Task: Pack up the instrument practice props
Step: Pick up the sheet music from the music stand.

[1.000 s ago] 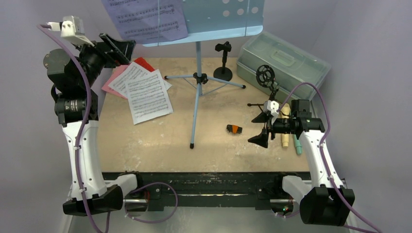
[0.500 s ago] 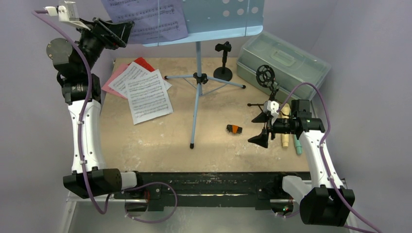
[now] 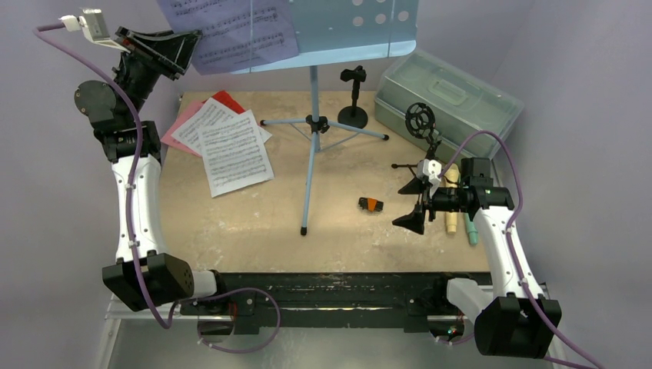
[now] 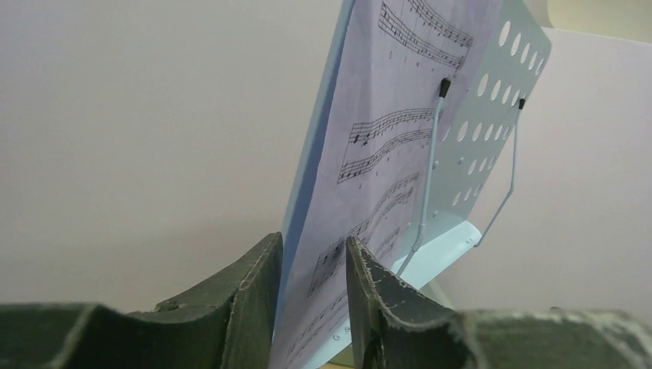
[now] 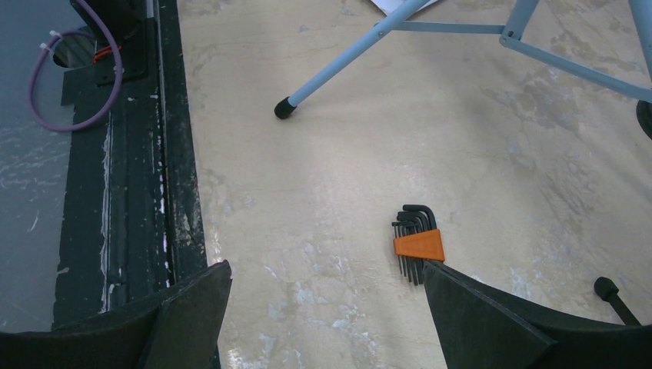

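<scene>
The pale-blue perforated rack [image 3: 346, 31] stands on its tripod legs [image 3: 311, 123] at the back, with a music page [image 3: 231, 31] resting on it. My left gripper [image 3: 181, 46] is raised to the page's left edge. In the left wrist view its jaws [image 4: 311, 238] are narrowed on either side of the page [image 4: 369, 154], with a gap still showing. More white and red pages [image 3: 231, 150] lie on the table. My right gripper [image 3: 413, 204] hangs wide open and empty. The cream recorder [image 3: 452, 204] and teal recorder [image 3: 470, 231] lie just right of it. Black mic holders [image 3: 354, 96] stand behind.
A translucent grey-green case [image 3: 454, 92] sits closed at the back right. An orange-sleeved hex key set [image 5: 417, 244] lies on the table by my right finger. A tripod foot [image 5: 285, 110] reaches toward the front. A round black shock mount [image 3: 420, 119] stands near the case.
My left arm has risen and reached toward the rack. Its jaws have narrowed around the left edge of the page, which has shifted slightly. The right arm has not moved.
</scene>
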{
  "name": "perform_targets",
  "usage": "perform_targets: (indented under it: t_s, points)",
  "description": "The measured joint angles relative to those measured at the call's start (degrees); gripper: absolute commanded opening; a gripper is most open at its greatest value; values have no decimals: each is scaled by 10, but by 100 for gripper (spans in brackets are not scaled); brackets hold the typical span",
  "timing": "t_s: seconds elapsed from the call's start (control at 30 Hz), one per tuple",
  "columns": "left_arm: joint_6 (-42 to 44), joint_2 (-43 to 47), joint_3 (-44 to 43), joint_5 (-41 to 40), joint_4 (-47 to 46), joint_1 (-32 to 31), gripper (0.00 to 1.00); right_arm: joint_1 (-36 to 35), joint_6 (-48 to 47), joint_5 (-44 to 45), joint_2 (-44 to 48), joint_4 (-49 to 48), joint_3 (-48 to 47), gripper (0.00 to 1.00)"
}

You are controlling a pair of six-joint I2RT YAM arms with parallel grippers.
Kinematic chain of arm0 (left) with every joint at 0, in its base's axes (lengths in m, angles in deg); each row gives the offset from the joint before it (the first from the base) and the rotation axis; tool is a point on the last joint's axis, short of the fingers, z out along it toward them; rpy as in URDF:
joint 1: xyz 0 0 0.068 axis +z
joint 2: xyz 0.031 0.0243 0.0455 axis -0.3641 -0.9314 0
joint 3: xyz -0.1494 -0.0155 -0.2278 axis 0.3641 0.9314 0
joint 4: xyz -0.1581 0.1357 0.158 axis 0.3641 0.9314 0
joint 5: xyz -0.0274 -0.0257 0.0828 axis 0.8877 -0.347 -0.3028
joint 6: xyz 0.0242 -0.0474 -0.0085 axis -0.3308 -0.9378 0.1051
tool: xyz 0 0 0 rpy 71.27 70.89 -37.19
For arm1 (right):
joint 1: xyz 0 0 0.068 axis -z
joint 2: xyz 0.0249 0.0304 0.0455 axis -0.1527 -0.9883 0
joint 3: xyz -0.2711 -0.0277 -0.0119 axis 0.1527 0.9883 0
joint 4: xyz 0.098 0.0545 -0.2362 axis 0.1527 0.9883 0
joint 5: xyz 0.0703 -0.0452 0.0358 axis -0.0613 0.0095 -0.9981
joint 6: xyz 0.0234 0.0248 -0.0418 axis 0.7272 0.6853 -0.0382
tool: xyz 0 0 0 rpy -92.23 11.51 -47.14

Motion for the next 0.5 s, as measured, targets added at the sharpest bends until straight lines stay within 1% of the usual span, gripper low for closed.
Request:
perform_targets:
  t_s: [0.1, 0.2, 0.33, 0.5]
  points:
    - [-11, 0, 0, 4, -19, 0, 26, 0, 0, 0, 0, 0, 0, 99]
    - [-15, 0, 0, 8, -30, 0, 12, 0, 0, 0, 0, 0, 0, 99]
    - [-17, 0, 0, 10, -33, 0, 0, 0, 0, 0, 0, 0, 0, 99]
    - [-12, 1, 0, 10, -32, 0, 0, 0, 0, 0, 0, 0, 0, 99]
